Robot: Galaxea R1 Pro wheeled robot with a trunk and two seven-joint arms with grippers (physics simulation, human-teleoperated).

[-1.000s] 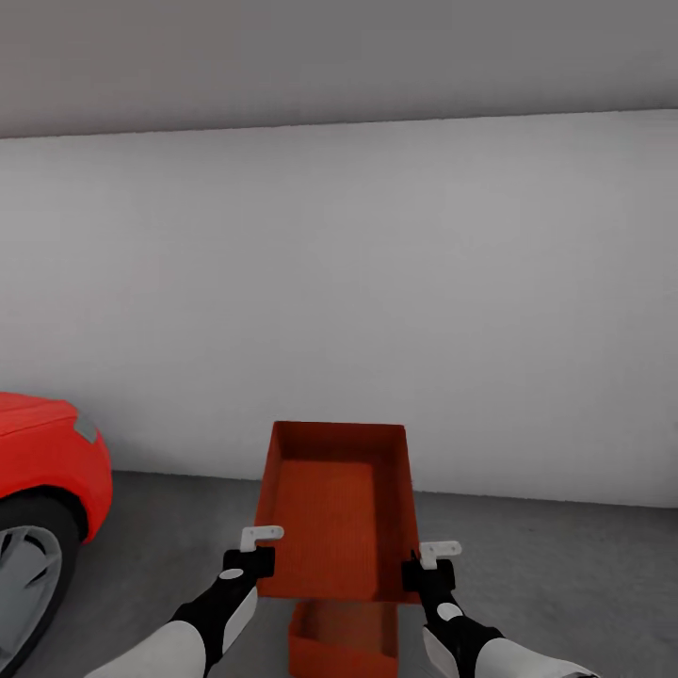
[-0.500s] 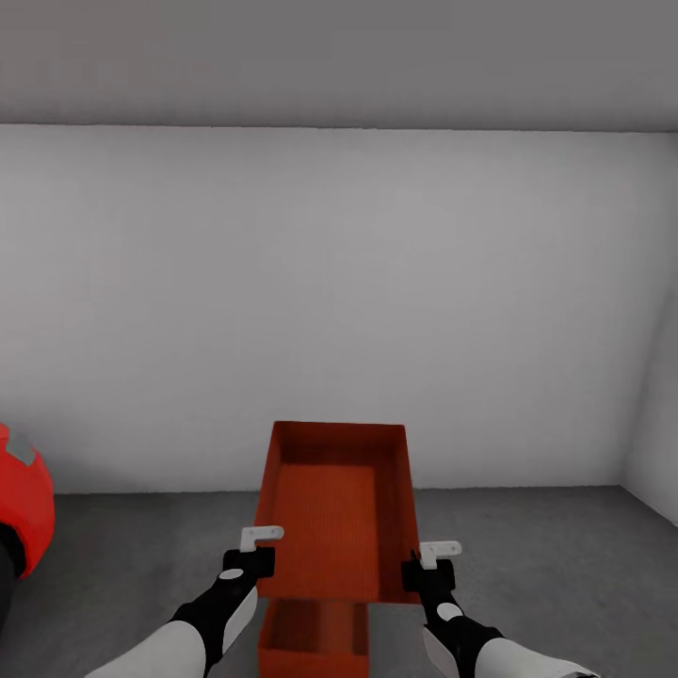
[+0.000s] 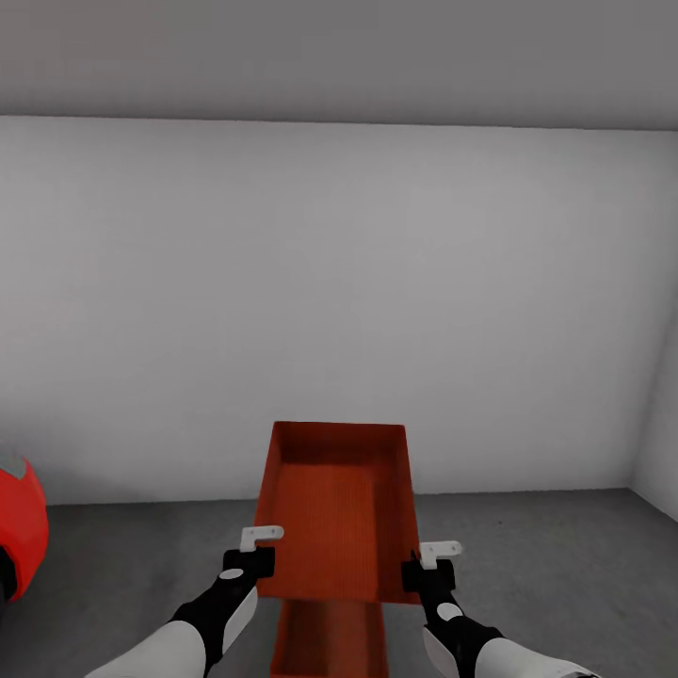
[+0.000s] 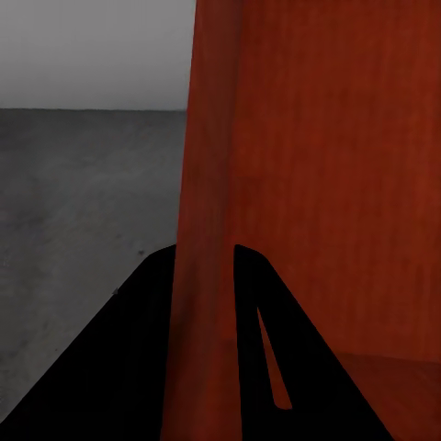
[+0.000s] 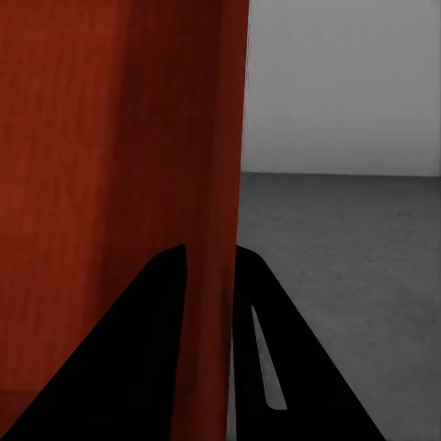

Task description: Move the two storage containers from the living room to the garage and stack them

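Note:
I hold one orange-red storage container [image 3: 334,513] in the air in front of me, in the garage. My left gripper [image 3: 252,557] is shut on its left wall [image 4: 207,184], one finger on each side. On the opposite wall [image 5: 213,165] my right gripper [image 3: 428,568] is shut the same way. In the left wrist view the left gripper [image 4: 204,255] straddles the thin wall, as does the right gripper [image 5: 211,253] in its wrist view. The second storage container [image 3: 330,642] rests on the dark grey floor [image 3: 546,565] directly under the held one, mostly hidden by it.
A plain white-grey wall [image 3: 339,301] stands close ahead, and a side wall [image 3: 659,443] meets it at the right. The nose of a shiny red car [image 3: 19,532] shows at the left edge. Bare floor lies on both sides of the containers.
The whole view has swung right: the red car slid towards the left edge and the right wall corner came in. Both arms and the held container keep their place in the view.

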